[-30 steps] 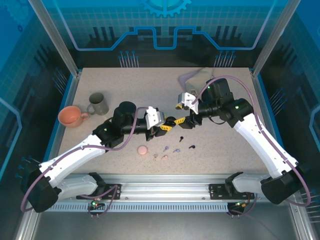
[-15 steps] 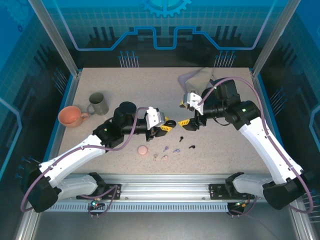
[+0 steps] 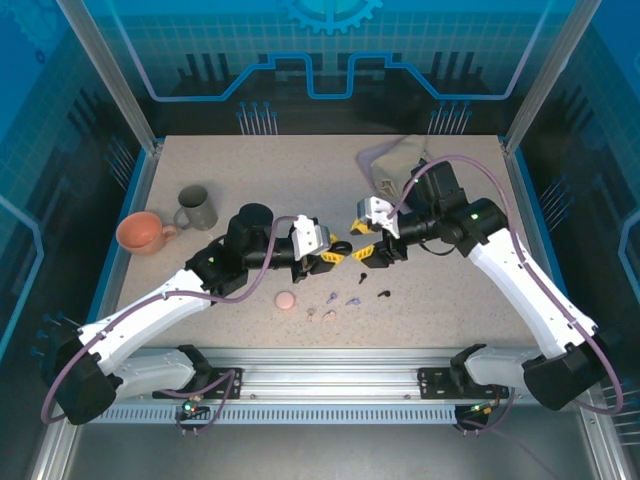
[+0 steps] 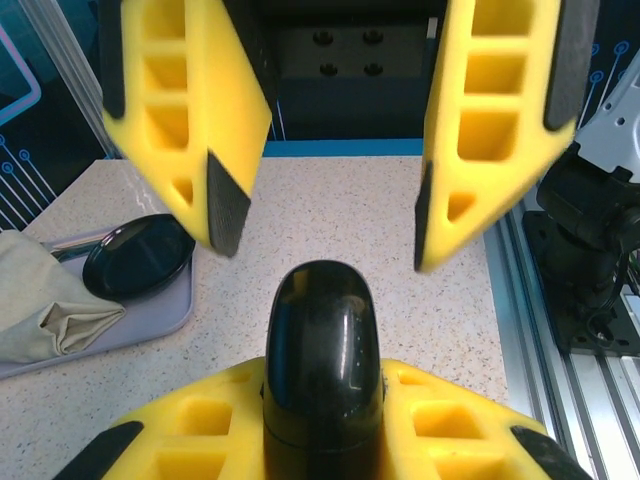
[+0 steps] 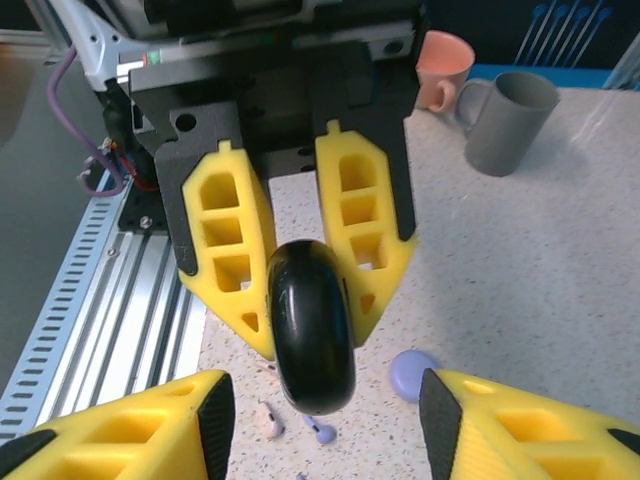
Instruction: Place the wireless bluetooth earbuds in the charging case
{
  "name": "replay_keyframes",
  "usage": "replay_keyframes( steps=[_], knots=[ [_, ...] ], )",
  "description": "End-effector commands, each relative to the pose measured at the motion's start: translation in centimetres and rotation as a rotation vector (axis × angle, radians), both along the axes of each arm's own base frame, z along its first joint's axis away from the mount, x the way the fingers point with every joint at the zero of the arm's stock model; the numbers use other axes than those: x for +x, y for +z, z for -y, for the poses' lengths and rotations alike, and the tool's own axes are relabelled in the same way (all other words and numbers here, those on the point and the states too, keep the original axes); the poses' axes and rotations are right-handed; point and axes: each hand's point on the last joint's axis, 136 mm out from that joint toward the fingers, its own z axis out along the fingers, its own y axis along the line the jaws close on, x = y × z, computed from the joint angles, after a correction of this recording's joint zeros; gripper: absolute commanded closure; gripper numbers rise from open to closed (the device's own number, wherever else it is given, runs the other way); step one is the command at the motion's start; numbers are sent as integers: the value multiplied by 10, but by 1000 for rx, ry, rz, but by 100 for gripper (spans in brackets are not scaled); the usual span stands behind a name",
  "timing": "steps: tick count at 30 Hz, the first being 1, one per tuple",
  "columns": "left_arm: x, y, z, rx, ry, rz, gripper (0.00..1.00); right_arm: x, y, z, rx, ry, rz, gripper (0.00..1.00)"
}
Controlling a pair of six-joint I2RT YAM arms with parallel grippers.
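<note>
My left gripper (image 3: 335, 256) (image 4: 322, 405) is shut on a glossy black round charging case (image 4: 320, 345) (image 5: 312, 340), which sticks out from between its yellow fingers. My right gripper (image 3: 367, 250) (image 5: 325, 418) faces it, open, with its fingertips (image 4: 228, 205) on either side of the case's free end and not touching it. The earbuds lie loose on the table in front of the grippers: two black (image 3: 362, 277) (image 3: 384, 293), two lavender (image 3: 331, 297) (image 3: 353, 300) and two pale pink (image 3: 312, 316) (image 3: 329, 315). A pale earbud (image 5: 268, 421) and a lavender earbud (image 5: 321, 432) lie below the held case.
A small pink round case (image 3: 286, 300) lies left of the earbuds. At the back right, a lavender tray (image 4: 150, 325) holds a beige cloth (image 3: 398, 158) and a black dish (image 4: 137, 255). An orange mug (image 3: 145, 232) and a grey mug (image 3: 196, 208) stand at the left.
My right gripper pulled back to the right half a second ago, then came back left to the held case with its jaws narrower. The left gripper kept still with the case.
</note>
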Motion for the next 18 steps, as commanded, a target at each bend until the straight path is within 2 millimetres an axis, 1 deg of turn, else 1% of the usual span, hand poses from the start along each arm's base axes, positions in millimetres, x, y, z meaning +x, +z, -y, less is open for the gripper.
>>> replay_keyframes(
  steps=[1, 3, 7, 9, 12, 16, 18],
  knots=[
    [-7, 16, 4, -8, -46, 48, 100, -12, 7, -6, 8, 54, 2, 44],
    [-7, 18, 4, -8, -51, 54, 100, -11, 6, -8, 4, 60, -4, 45],
    [-6, 18, 5, -4, -54, 59, 100, -12, 3, -13, -9, 78, -23, 51],
    [-7, 18, 5, -3, -56, 61, 100, -11, 2, -15, -12, 83, -28, 52],
    [-7, 19, 5, -4, -57, 63, 100, -12, 2, -18, -11, 88, -28, 58],
    [-7, 17, 5, 0, -58, 59, 100, -11, 4, -18, -8, 88, -27, 71],
    [-6, 17, 5, 2, -56, 55, 100, -11, 5, -17, -9, 82, -21, 75]
  ],
)
